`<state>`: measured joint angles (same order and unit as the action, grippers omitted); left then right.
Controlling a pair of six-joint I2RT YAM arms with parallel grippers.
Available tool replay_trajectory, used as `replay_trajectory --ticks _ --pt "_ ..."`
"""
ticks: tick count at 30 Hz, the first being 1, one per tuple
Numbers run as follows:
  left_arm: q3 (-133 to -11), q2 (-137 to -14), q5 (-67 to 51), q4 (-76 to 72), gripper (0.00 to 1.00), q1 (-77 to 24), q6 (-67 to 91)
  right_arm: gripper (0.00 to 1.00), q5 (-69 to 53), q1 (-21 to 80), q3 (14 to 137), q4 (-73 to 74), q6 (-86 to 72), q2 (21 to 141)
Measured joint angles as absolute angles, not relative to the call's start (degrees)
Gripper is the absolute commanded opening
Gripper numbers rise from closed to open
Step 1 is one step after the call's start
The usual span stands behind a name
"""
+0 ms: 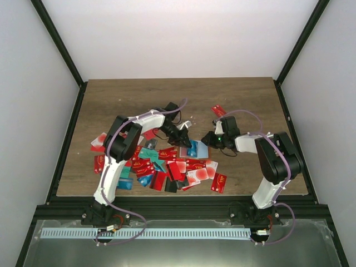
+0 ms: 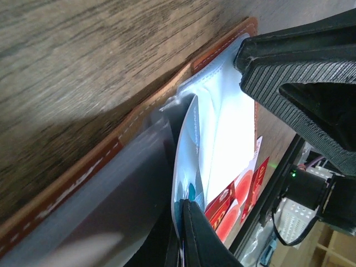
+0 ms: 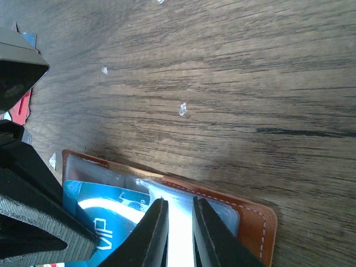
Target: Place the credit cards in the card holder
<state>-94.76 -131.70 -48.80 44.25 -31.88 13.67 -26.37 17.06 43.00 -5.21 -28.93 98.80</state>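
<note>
Right claw (image 3: pixel 179 203) is pressed almost together, over the pale inner sleeve of the card holder (image 3: pixel 257 222), which lies open on the counter (image 3: pixel 222 83) between both arms. Left claw (image 1: pixel 187 135) is shut, its fingertips at a blue card (image 3: pixel 105 214) partly tucked in the holder; the other credit cards (image 1: pixel 161 167) lie heaped just beside it

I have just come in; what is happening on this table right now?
Two robot arms are working on the card holder, which lies open. The right end effector has its fingers slightly apart at one edge of it, seemingly to steady it. The left end effector has its fingers around a blue VIP card at a clear pocket; whether it grips the card is unclear. Many credit cards lie loose nearby.
</note>
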Motion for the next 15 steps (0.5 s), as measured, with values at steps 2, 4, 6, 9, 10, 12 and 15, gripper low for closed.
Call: replay_trajectory --ticks 2,4,6,9,10,12,15 --pt "-95.6 -132.4 -49.6 44.8 0.04 -31.9 14.0 0.15 -26.4 17.1 43.0 -5.2 -28.9 98.8" --pt "-96.5 -133.0 -50.2 45.4 0.04 -31.9 14.3 0.15 -26.3 17.1 43.0 -5.2 -28.9 98.8" --pt "-97.2 -133.6 -50.9 45.8 0.04 -31.9 14.8 0.15 -26.3 17.1 43.0 -5.2 -28.9 98.8" --pt "-97.4 -134.1 -51.9 45.7 0.04 -31.9 15.5 0.15 -26.3 17.1 43.0 -5.2 -28.9 98.8" --pt "-97.4 -134.2 -52.2 45.5 0.04 -31.9 15.8 0.15 -26.3 17.1 43.0 -5.2 -28.9 98.8" --pt "-97.8 -134.6 -52.9 45.5 0.04 -31.9 16.3 0.15 -26.3 17.1 43.0 -5.2 -28.9 98.8" --pt "-98.5 -135.2 -53.5 45.6 0.04 -32.0 16.6 0.15 -26.0 17.1 42.9 -5.2 -28.9 98.7"
